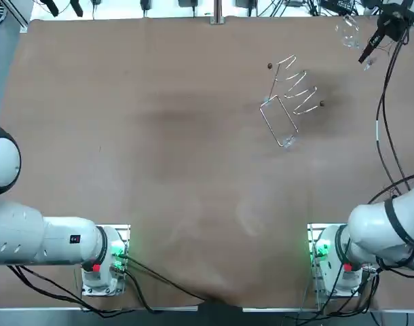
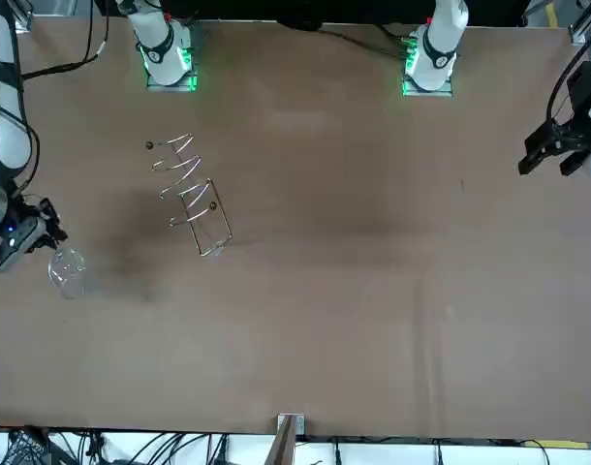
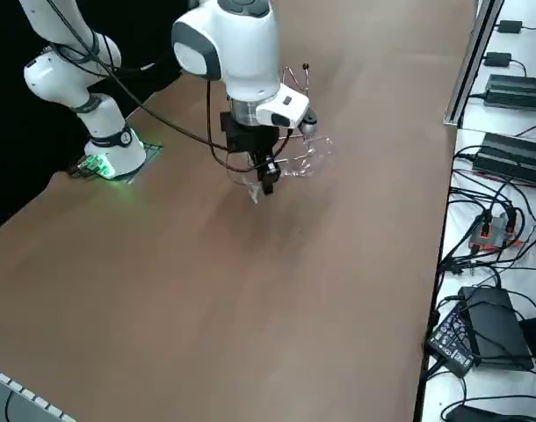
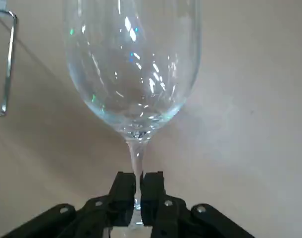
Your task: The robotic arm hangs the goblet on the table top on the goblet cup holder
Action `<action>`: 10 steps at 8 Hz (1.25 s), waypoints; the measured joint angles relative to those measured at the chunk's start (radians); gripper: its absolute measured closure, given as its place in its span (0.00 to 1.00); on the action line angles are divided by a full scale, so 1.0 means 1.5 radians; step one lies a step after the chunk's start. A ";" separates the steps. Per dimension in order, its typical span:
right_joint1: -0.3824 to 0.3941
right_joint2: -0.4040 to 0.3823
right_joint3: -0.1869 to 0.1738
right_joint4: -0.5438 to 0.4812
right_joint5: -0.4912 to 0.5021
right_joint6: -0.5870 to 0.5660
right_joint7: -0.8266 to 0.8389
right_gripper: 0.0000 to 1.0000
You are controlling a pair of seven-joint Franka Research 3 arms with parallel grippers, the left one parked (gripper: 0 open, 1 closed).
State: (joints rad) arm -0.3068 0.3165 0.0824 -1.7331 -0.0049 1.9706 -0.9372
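Pinching the goblet [image 4: 133, 74] stem at the top view's upper right, right gripper [image 4: 136, 187] fingers clenched, likely leaving its base free for the wire holder [image 1: 290, 102].

My tool [image 4: 137, 184], clamped on the goblet [image 4: 131, 69] stem, is at the far right corner of the tabletop [image 1: 159, 136]. Open tabletop lies between me and the wire holder [image 1: 288, 102], left and nearer. Its prongs are the one obstacle; beyond it, left, wide open surface.
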 joint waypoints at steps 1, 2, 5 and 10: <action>0.004 -0.005 0.000 0.000 0.000 -0.032 0.045 0.89; 0.008 -0.011 0.000 0.002 0.000 -0.062 0.089 0.89; 0.024 -0.023 0.001 0.048 0.000 -0.201 0.218 0.89; 0.051 -0.001 0.002 0.156 0.021 -0.437 0.372 0.89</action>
State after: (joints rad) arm -0.2309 0.3143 0.0854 -1.4994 0.0265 1.3153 -0.3788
